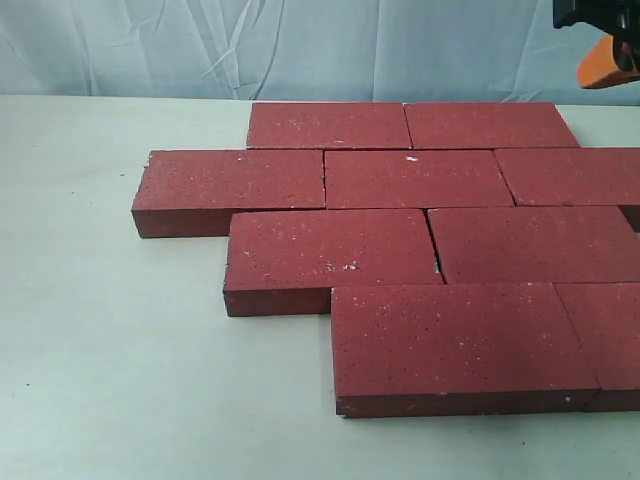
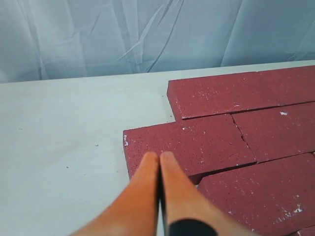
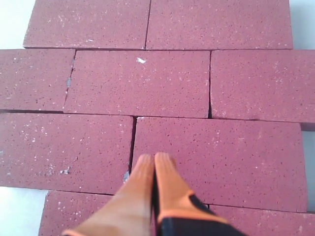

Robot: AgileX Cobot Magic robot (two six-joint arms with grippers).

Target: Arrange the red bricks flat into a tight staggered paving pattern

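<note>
Looks finished — red bricks (image 1: 420, 178) flat on the table (image 1: 100, 350) in offset rows for staggered joints. Left end effector (image 2: 159, 156) pressed together, empty — right end effector (image 3: 154, 157) likewise.

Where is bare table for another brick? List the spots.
Exterior view: bare table lies wide left of the red bricks, plus a strip before the front row. Crowded centre and right: bricks packed edge to edge.
</note>
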